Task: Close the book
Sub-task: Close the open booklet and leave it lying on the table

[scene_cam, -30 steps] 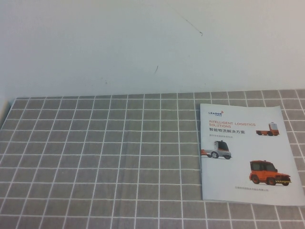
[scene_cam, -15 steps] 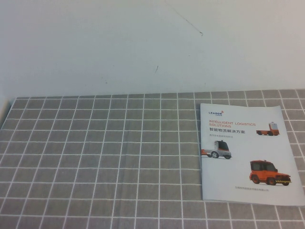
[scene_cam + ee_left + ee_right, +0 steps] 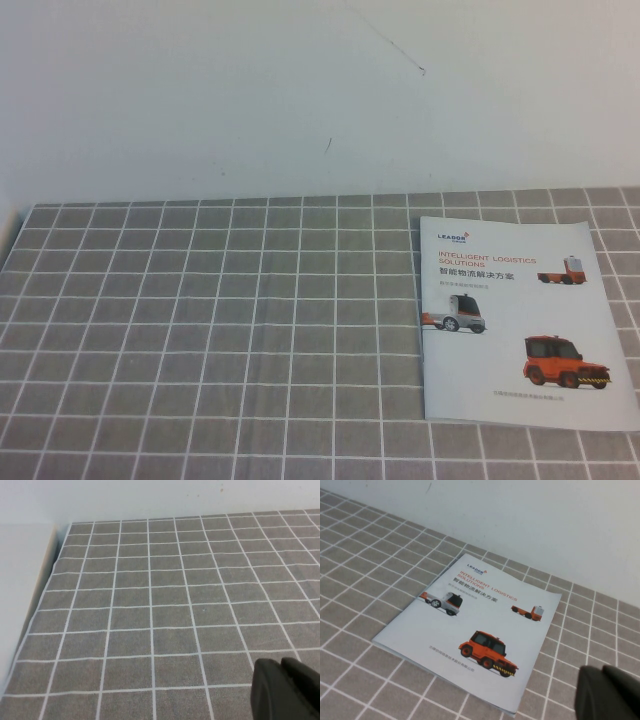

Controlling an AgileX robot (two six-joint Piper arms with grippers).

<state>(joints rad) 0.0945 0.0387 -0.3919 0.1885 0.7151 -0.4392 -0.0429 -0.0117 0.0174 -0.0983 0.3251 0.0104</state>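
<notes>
One book [image 3: 520, 320] lies closed, cover up, flat by the tabletop's [image 3: 200, 330] right edge. My left tool [image 3: 281, 682] hangs above the tabletop near its left edge, my right tool [image 3: 603, 687] near the book. Both appear narrow and empty.

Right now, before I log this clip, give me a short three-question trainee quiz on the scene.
1. True or false: the pale blue glossy booklet lies open on the grey checked tablecloth.
2. Which part of the cloth holds it? A left, B middle, C right.
3. Whose wrist view shows the booklet: the left gripper, above bare cloth near the table's left edge, or the right gripper, above the cloth near the booklet?
Key: 1 false, it lies shut, cover up. 2 C. 3 the right gripper's.
</notes>
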